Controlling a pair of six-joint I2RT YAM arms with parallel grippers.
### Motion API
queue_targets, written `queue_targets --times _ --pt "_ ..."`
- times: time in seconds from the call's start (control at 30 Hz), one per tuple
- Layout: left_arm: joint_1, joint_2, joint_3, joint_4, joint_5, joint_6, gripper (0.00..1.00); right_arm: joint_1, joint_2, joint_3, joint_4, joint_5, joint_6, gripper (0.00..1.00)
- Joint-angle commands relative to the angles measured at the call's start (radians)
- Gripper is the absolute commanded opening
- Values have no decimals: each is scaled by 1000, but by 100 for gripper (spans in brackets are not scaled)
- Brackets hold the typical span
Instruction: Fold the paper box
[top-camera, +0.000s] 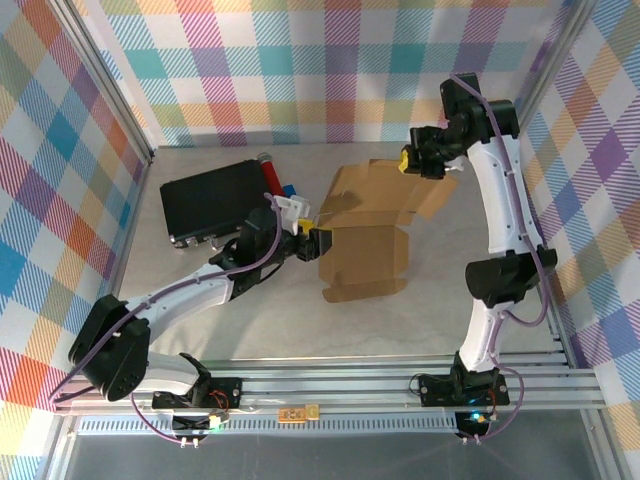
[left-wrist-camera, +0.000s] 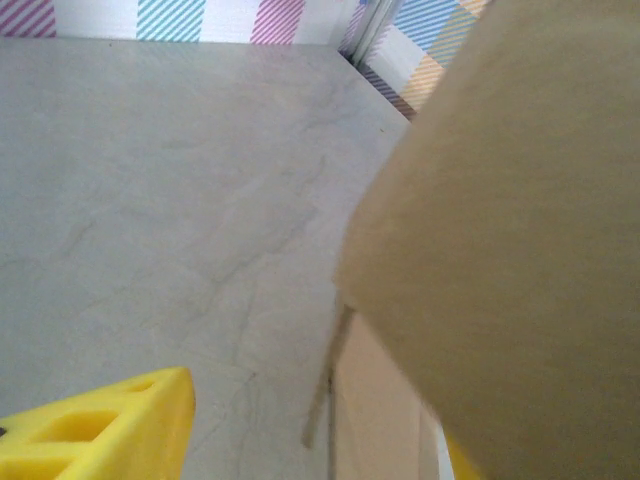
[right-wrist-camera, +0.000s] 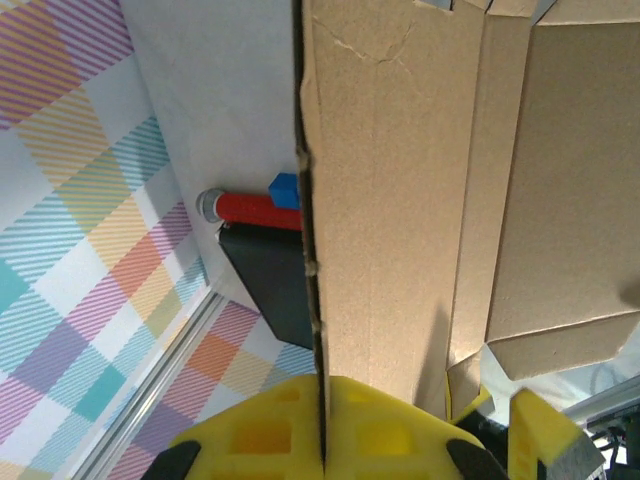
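Held up over mid-table, the paper box (top-camera: 365, 262) is still unfolded, its far flap being pinched edge-on by the right gripper (top-camera: 408, 160), whose jaws are pressing tight on the cardboard. The left gripper (top-camera: 316, 240) is hovering at the box's left side with its jaws parted. Far left, a red roll (top-camera: 270, 172) is lying just beside a black case (top-camera: 208, 205).

Plain brown paper box (top-camera: 365, 250), held over mid-table. Black case (top-camera: 205, 205) at box's 9 o'clock; red roll (top-camera: 270, 170), blue piece (top-camera: 288, 190) at case's 2 o'clock. Pale grey, faintly veined table (top-camera: 250, 320). Pastel plaid walls (top-camera: 300, 60). Right gripper (right-wrist-camera: 322, 400): yellow fingers (right-wrist-camera: 260, 430).
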Motion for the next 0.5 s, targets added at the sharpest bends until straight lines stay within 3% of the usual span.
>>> queue_targets --times 0.0,0.2,0.47 --pt "2 23 24 116 -34 40 64 -11 -55 5 -135 -49 163 0" --pt "-13 70 95 132 -89 34 52 -17 -103 -68 -94 -44 174 0" --pt "-90 4 113 26 -227 98 40 -22 -122 -139 -52 -48 172 0"
